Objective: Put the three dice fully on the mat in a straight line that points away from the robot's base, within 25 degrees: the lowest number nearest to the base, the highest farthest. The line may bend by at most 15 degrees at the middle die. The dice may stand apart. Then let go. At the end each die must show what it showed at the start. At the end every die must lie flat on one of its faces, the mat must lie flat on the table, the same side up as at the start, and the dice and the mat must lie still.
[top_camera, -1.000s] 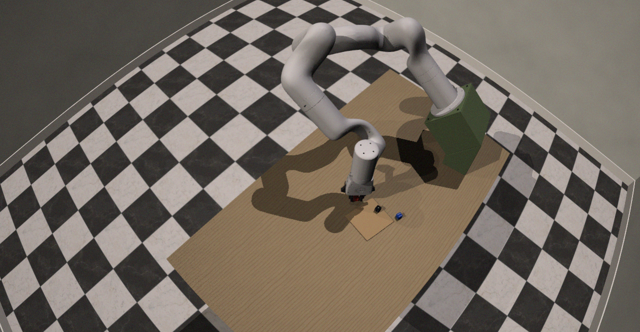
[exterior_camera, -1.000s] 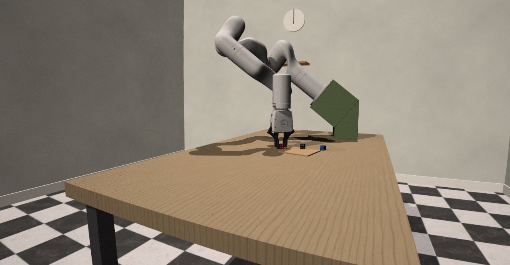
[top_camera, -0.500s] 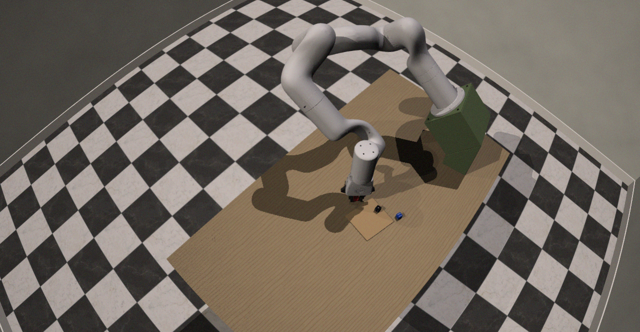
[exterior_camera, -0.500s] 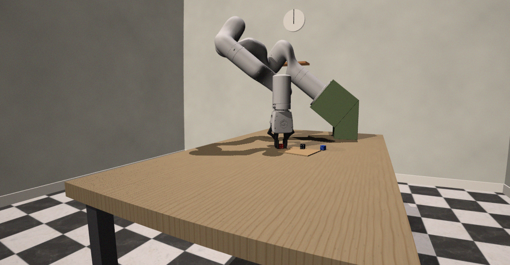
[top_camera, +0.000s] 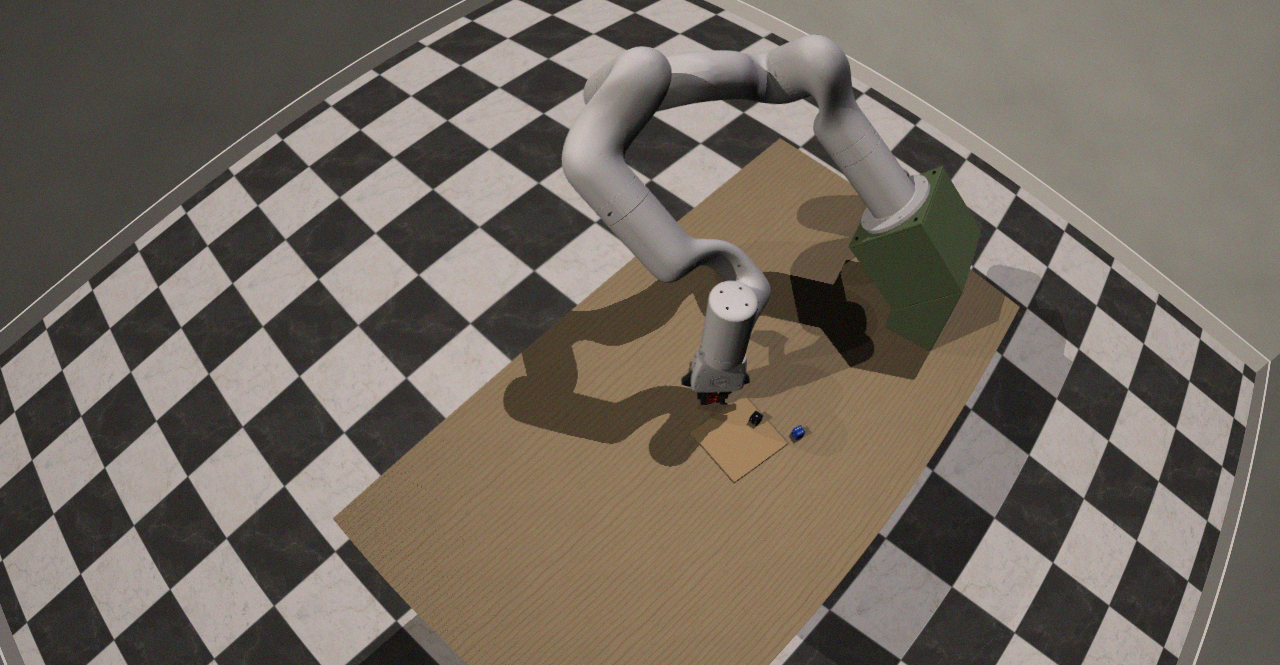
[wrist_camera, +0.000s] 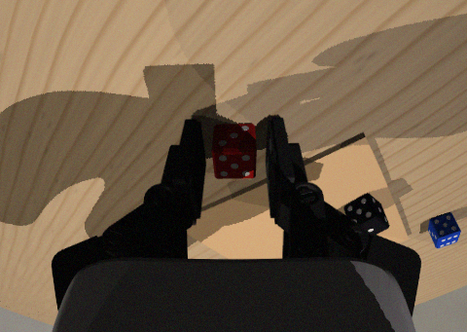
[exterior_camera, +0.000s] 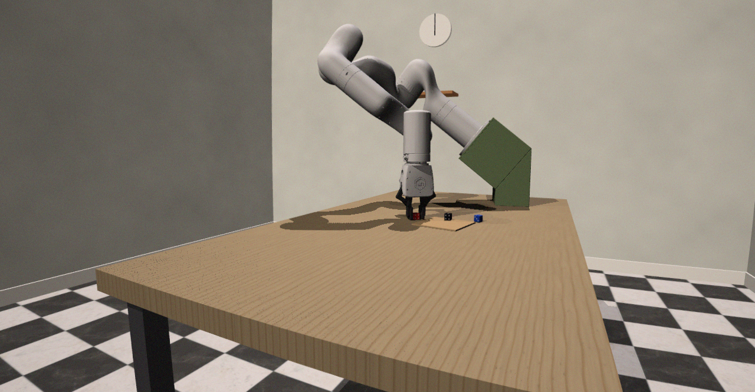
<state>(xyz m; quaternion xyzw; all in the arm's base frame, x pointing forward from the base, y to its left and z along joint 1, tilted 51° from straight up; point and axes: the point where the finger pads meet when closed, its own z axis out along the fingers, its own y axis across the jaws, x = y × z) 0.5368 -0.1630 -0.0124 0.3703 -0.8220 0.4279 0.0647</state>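
Observation:
My gripper (wrist_camera: 234, 140) points straight down with its fingertips at table height, and it is open, the fingers a little apart. A red die (wrist_camera: 233, 151) lies on the table between the fingers, with a thin gap on each side; it also shows in the top and exterior views (top_camera: 711, 399) (exterior_camera: 416, 215). The red die sits just off the edge of the tan mat (top_camera: 738, 446). A black die (wrist_camera: 366, 213) (top_camera: 756, 417) rests on the mat near its far corner. A blue die (wrist_camera: 444, 230) (top_camera: 797, 432) lies on the table just beyond the mat.
The arm's green base block (top_camera: 917, 258) stands at the far right corner of the wooden table. The arm throws a broad shadow over the table around the gripper. The table edge lies a good distance past the blue die.

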